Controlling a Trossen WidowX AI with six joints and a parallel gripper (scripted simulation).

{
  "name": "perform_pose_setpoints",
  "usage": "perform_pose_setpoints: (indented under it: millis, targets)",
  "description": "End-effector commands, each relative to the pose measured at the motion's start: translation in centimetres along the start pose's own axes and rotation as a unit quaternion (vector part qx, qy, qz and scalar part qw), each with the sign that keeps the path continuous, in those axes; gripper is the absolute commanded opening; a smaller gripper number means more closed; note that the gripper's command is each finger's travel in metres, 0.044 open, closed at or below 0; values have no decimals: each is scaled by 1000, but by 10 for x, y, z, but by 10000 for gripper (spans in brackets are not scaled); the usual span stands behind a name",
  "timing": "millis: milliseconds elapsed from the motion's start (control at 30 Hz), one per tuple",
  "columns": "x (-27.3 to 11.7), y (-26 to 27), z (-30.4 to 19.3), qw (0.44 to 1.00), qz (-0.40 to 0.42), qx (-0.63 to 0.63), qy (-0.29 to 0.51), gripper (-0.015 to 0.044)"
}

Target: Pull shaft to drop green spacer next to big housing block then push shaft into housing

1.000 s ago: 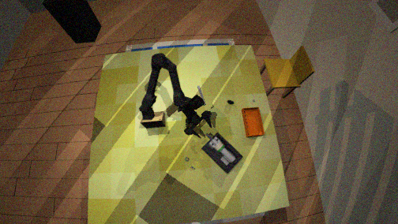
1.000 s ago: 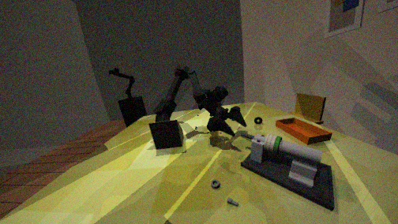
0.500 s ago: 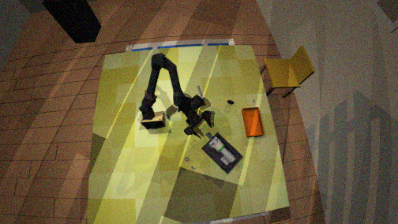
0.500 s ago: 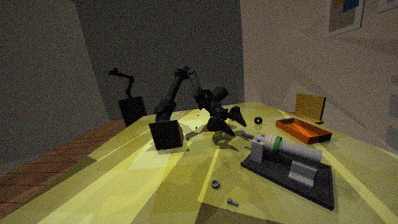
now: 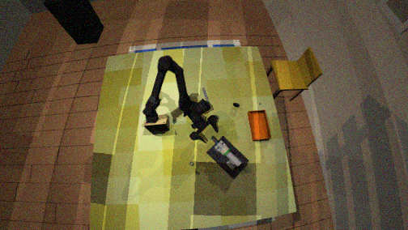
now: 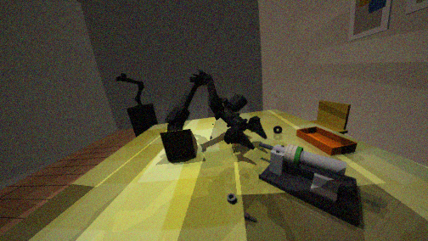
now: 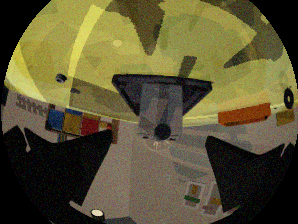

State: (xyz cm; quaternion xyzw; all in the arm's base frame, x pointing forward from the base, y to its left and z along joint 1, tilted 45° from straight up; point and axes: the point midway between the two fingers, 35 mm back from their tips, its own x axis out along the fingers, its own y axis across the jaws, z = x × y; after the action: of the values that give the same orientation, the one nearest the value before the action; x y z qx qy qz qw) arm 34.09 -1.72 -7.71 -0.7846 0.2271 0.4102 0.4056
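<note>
The shaft (image 5: 214, 139) (image 6: 267, 146) (image 7: 162, 131) sticks out of the front support, its round end facing the gripper. Pale spacers (image 5: 221, 146) (image 6: 290, 151) and the green spacer (image 5: 227, 152) (image 6: 298, 155) are in line on it, the green one beside the big grey housing (image 5: 233, 159) (image 6: 323, 162). All stand on the dark base plate (image 5: 218, 159) (image 6: 348, 187) (image 7: 195, 82). My gripper (image 5: 212, 137) (image 6: 260, 142) (image 7: 160, 139) is open and empty. Its fingertips stand on either side of the line of the shaft's end; how far they overlap it is unclear. The wrist view hides the spacers.
An orange tray (image 5: 259, 125) (image 6: 327, 140) (image 7: 244, 115) and a black ring (image 5: 235, 104) (image 6: 278, 129) (image 7: 288, 98) lie beyond the fixture. A small nut (image 5: 192, 163) (image 6: 232, 198) (image 7: 60, 78) and screw (image 6: 250, 217) lie nearer. A dark box (image 6: 180, 146) stands by the arm.
</note>
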Motion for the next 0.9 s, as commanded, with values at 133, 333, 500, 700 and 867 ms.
perform_pose_setpoints:
  millis: [133, 333, 500, 700, 867]
  targets:
    - [15, -2, -1, 1000, -2, 0, 1, 440]
    - [24, -1, 0, 1000, -2, 0, 1, 440]
    - [30, 0, 0, 1000, -2, 0, 1, 440]
    - [30, 0, 0, 1000, -2, 0, 1, 440]
    - [30, 0, 0, 1000, -2, 0, 1, 440]
